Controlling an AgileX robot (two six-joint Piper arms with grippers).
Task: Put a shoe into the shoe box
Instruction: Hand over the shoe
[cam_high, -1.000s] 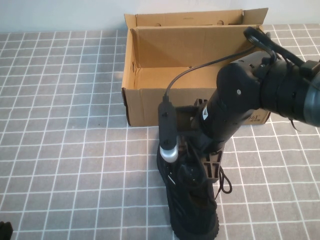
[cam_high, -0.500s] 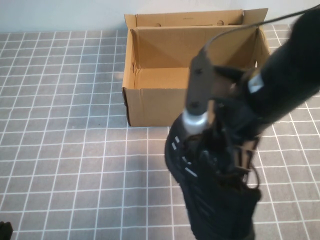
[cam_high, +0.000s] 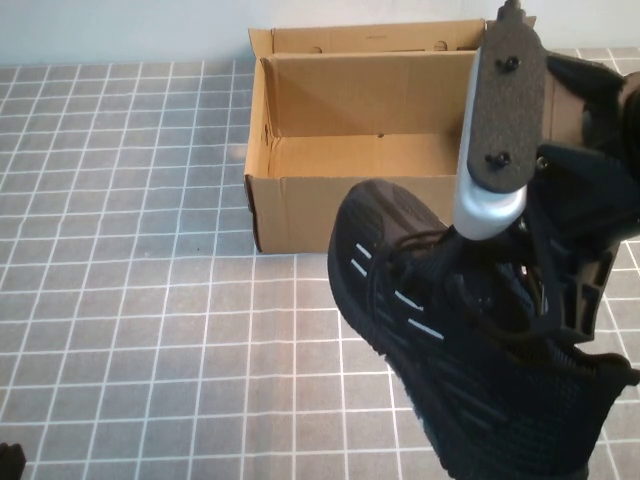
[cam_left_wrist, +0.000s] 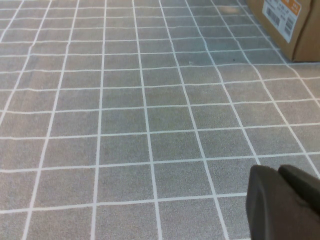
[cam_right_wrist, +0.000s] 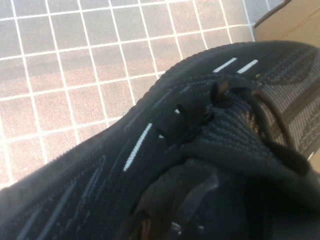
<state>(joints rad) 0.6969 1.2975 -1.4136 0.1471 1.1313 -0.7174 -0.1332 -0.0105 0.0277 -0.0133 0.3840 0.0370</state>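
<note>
The black knit shoe (cam_high: 450, 340) with white dash marks hangs in the air in front of the brown shoe box (cam_high: 300, 210), toe toward the box's front wall. My right gripper (cam_high: 545, 300) is shut on the shoe at its collar, fingers partly buried in it. In the right wrist view the shoe (cam_right_wrist: 150, 150) fills the frame and a corner of the box (cam_right_wrist: 295, 20) shows beyond it. The box is open and empty, its flap lid standing at the back. My left gripper (cam_left_wrist: 285, 205) is shut and empty, low over the tiled table at the near left (cam_high: 8, 462).
The grey tiled mat (cam_high: 130, 280) covers the table around the box. A side of the box with an orange-and-white label (cam_left_wrist: 287, 17) shows far off in the left wrist view. The right arm's camera mount (cam_high: 505, 110) stands in front of the box's right half.
My right gripper has lifted the shoe off the table, raising it up and slightly right. The left arm has not moved.
</note>
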